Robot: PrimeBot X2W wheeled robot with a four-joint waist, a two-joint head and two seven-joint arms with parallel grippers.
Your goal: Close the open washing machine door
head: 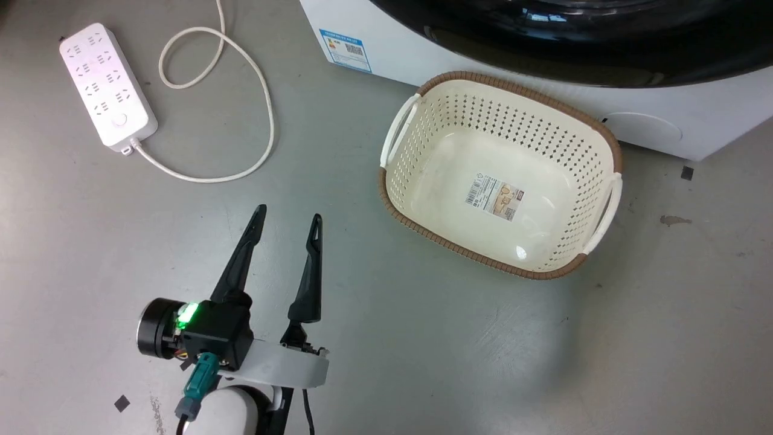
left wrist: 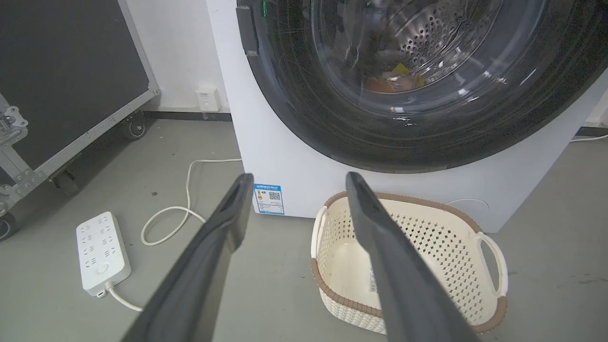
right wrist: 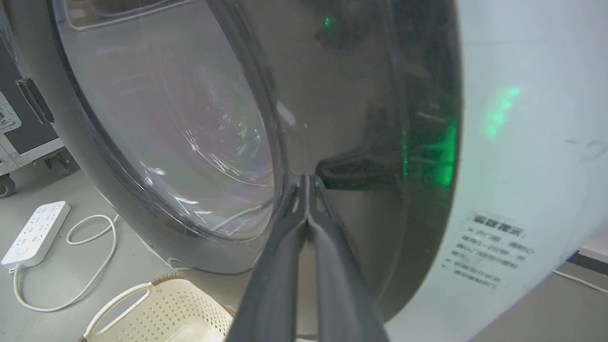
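The washing machine (left wrist: 294, 161) is white, with a blue-and-white sticker low on its front. Its round black washing machine door (left wrist: 304, 118) lies flat against that front, and the steel drum shows through the clear glass. In the right wrist view my right gripper (right wrist: 308, 179) is shut on nothing, its tips at the glossy dark ring of the door (right wrist: 361, 118), right of the glass bowl. My left gripper (head: 287, 216) hangs open over the floor, well short of the machine (head: 543, 103) and left of the basket. In the left wrist view the left gripper (left wrist: 299, 176) points at the machine's lower front.
A cream perforated basket (head: 501, 175) stands empty on the floor just before the machine. A white power strip (head: 107, 84) and its looped cable (head: 253, 78) lie to the left. A dark wheeled case (left wrist: 61, 85) stands at the far left.
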